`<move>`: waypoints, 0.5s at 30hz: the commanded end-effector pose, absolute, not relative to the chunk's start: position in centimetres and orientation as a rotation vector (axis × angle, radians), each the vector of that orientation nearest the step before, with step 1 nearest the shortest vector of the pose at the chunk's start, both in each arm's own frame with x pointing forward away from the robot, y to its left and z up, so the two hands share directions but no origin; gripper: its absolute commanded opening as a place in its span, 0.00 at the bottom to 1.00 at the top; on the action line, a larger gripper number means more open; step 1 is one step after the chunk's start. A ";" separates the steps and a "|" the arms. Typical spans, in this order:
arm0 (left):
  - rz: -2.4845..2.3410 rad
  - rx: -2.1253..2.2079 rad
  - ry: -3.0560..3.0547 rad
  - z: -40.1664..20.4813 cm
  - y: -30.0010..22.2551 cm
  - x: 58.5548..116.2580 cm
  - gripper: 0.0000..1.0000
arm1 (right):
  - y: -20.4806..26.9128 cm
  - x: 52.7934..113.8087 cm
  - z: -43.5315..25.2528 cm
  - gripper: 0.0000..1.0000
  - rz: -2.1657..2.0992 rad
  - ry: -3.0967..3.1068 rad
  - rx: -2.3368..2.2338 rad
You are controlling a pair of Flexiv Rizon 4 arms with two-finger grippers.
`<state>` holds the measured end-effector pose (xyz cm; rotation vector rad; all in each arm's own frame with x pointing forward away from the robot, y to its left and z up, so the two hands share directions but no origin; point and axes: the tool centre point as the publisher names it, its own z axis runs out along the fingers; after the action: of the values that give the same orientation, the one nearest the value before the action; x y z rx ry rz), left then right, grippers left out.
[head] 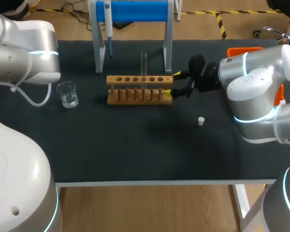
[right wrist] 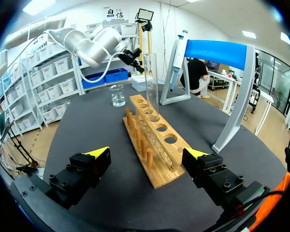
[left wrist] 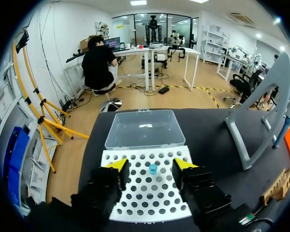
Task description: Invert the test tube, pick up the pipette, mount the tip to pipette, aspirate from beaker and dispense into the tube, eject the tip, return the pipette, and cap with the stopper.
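A clear test tube [head: 144,63] [right wrist: 151,87] stands upright in the wooden rack [head: 140,89] [right wrist: 154,145]. My right gripper [head: 176,84] [right wrist: 147,162] is open at the rack's right end, its fingers either side of that end and apart from it. The pipette [head: 108,24] [right wrist: 176,63] hangs on the blue-topped stand [head: 133,12]. A glass beaker [head: 67,94] [right wrist: 117,95] sits left of the rack. A white stopper [head: 201,121] lies on the mat. My left gripper [left wrist: 151,166] is open over a white tip rack [left wrist: 150,198], a blue tip [left wrist: 153,168] between its fingers, untouched.
A clear plastic box [left wrist: 145,128] lies just beyond the tip rack. An orange object [head: 244,50] sits at the back right corner. The stand's grey leg [left wrist: 241,140] rises beside the left gripper. The black mat's front half is bare.
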<state>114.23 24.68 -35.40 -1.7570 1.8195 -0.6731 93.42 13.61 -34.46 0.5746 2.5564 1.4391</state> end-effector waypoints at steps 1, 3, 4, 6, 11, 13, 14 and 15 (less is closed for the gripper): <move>-0.665 -1.761 1.820 -35.7 24.7 114.7 0.42 | 13.6 93.4 -34.5 1.00 1.439 2.557 0.574; -0.664 -1.765 1.818 -35.7 24.7 114.8 0.42 | 13.6 93.4 -34.5 1.00 1.439 2.557 0.574; -0.663 -1.765 1.818 -35.8 24.8 114.8 0.42 | 13.6 93.4 -34.5 1.00 1.439 2.557 0.574; -0.661 -1.765 1.818 -35.8 24.8 114.9 0.42 | 13.6 93.4 -34.5 1.00 1.439 2.557 0.574; -0.656 -1.767 1.819 -35.9 24.8 115.0 0.41 | 13.6 93.4 -34.5 1.00 1.439 2.557 0.574; -0.656 -1.767 1.817 -35.9 24.8 115.0 0.41 | 13.6 93.4 -34.5 1.00 1.439 2.557 0.574; -0.656 -1.767 1.816 -35.9 24.8 115.0 0.41 | 13.6 93.4 -34.5 1.00 1.439 2.557 0.574; -0.657 -1.768 1.816 -35.9 24.8 115.1 0.41 | 13.6 93.4 -34.5 1.00 1.439 2.557 0.574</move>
<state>114.77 24.81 -35.69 -1.7655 1.8153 -0.6620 93.42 13.61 -34.46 0.5746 2.5564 1.4391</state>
